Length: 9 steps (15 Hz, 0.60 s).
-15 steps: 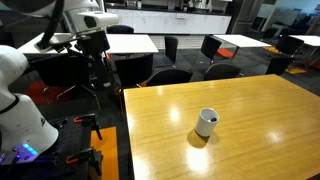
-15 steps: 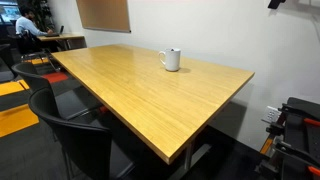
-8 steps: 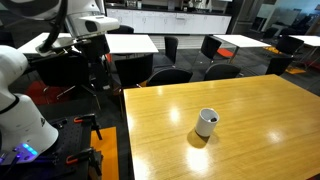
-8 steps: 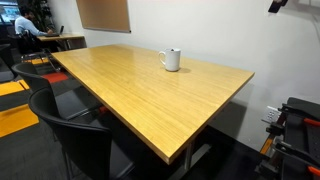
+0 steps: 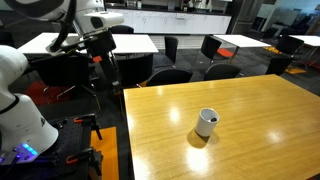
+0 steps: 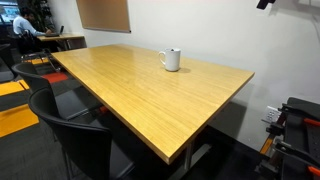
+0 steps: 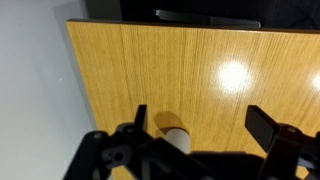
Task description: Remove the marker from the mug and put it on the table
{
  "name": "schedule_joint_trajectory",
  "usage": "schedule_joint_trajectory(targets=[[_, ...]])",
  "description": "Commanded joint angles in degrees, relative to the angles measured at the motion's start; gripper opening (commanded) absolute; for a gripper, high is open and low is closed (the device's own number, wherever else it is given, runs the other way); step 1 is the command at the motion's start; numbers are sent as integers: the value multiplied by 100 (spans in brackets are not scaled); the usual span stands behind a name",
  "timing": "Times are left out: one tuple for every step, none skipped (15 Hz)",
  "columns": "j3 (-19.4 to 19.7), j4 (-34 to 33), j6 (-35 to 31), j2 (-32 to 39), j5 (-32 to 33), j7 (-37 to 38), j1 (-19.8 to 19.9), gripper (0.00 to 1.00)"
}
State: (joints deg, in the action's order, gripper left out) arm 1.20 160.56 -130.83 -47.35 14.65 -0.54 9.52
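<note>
Exterior view: gripper shifted sideways; mug unmoved on table.

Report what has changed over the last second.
The pincer moved slightly toward the table: rightward in an exterior view, and leftward along the top edge in an exterior view. It is open and has gripped nothing. The mug stayed in its place on the table, untouched.
</note>
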Motion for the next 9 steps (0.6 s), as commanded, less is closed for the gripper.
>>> schedule_joint_trajectory(targets=[[-172, -99, -667, 509, 102, 480, 148, 100], [-215, -130, -868, 637, 98, 604, 186, 100], [-273, -176, -1032, 767, 104, 738, 242, 100], [-319, -208, -1215, 881, 122, 847, 300, 100], [-392, -268, -1388, 1023, 134, 1005, 377, 100], [-470, -309, -1575, 1147, 158, 1160, 469, 100], [-548, -369, -1733, 1274, 170, 1311, 555, 100], [-622, -450, -1876, 1416, 175, 1457, 645, 100], [-686, -530, -1979, 1541, 171, 1580, 717, 100]])
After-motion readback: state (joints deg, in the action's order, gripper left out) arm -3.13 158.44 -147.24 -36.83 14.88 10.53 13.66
